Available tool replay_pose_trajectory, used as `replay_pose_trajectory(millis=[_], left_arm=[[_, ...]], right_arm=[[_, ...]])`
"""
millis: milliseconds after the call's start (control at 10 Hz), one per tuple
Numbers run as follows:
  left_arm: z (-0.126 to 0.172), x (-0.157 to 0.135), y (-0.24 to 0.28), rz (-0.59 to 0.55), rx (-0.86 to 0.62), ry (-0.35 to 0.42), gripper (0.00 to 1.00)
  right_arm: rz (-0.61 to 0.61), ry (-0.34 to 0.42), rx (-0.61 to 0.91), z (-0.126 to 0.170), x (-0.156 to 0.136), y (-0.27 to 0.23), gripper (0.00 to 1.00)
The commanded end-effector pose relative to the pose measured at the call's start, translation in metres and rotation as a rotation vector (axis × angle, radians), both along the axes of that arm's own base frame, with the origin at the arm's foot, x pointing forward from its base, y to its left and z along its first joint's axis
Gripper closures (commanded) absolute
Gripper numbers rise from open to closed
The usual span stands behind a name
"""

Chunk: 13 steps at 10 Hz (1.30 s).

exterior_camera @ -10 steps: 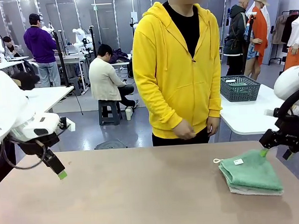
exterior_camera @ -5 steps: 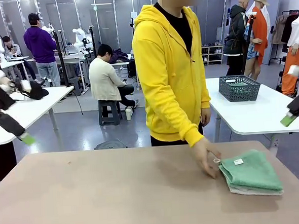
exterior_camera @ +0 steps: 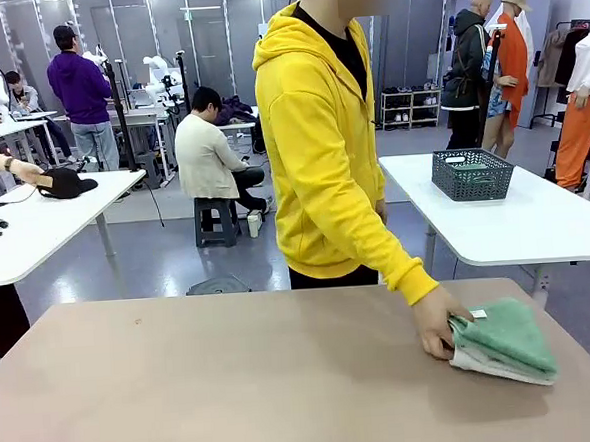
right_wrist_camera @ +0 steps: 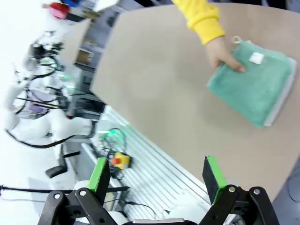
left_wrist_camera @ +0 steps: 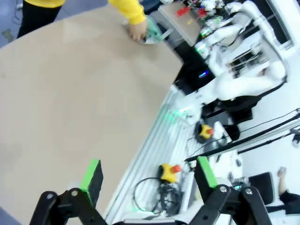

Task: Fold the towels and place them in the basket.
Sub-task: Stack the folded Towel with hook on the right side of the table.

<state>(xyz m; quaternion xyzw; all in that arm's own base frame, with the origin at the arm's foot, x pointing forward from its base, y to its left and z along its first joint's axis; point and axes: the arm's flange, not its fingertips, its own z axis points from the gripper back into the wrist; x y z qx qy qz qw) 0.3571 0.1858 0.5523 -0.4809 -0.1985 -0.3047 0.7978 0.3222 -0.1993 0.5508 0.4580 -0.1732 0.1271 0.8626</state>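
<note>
Front view sits low at the tabletop (exterior_camera: 235,385) edge, facing the person. Both wrist views look down from high, seemingly tilted, sharing the towels (right_wrist_camera: 255,86) corner.

The person across from me wears a bright yellow hooded sweatshirt (exterior_camera: 331,149) with ribbed cuffs over a black top, and dark trousers. Each end effector, left (left_wrist_camera: 149,174) and right (right_wrist_camera: 157,174), has black linked fingers tipped with green pads (left_wrist_camera: 92,176), with silver screws at the joints.

Left gripper (left_wrist_camera: 147,174) and right gripper (right_wrist_camera: 158,173); jaws wide apart, empty
</note>
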Motion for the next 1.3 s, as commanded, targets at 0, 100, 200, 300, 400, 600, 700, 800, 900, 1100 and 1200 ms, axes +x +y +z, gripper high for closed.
replay_pose_trajectory(millis=[0, 100, 200, 300, 400, 600, 700, 800, 900, 1100, 1200], left_arm=[[-0.019, 0.029, 0.041, 0.007, -0.166, 0.088, 0.00], [-0.034, 0.024, 0.060, 0.045, -0.207, 0.119, 0.00], [-0.047, 0.015, 0.079, 0.049, -0.269, 0.100, 0.00], [-0.057, 0.008, 0.095, 0.080, -0.318, 0.095, 0.00], [-0.066, 0.004, 0.104, 0.074, -0.326, 0.098, 0.00], [-0.084, -0.001, 0.119, 0.123, -0.305, 0.179, 0.00], [-0.088, -0.001, 0.119, 0.140, -0.319, 0.179, 0.00], [-0.088, -0.004, 0.108, 0.128, -0.314, 0.151, 0.00], [-0.088, -0.004, 0.108, 0.128, -0.314, 0.151, 0.00], [-0.088, -0.004, 0.108, 0.128, -0.314, 0.151, 0.00], [-0.088, -0.004, 0.108, 0.128, -0.314, 0.151, 0.00]], right_arm=[[0.004, 0.006, 0.127, -0.018, 0.001, -0.019, 0.00], [-0.013, 0.017, 0.186, -0.029, -0.005, -0.028, 0.00], [-0.035, 0.023, 0.252, -0.041, -0.012, -0.039, 0.00], [-0.046, 0.032, 0.286, -0.051, -0.016, -0.046, 0.00], [-0.058, 0.047, 0.294, -0.058, -0.019, -0.048, 0.00], [-0.057, 0.066, 0.293, -0.062, -0.020, -0.050, 0.00], [-0.043, 0.071, 0.291, -0.062, -0.020, -0.050, 0.00], [-0.042, 0.086, 0.279, -0.063, -0.018, -0.050, 0.00], [-0.070, 0.094, 0.291, -0.067, -0.022, -0.051, 0.00], [-0.070, 0.094, 0.291, -0.067, -0.022, -0.051, 0.00], [-0.070, 0.094, 0.291, -0.067, -0.022, -0.051, 0.00]])
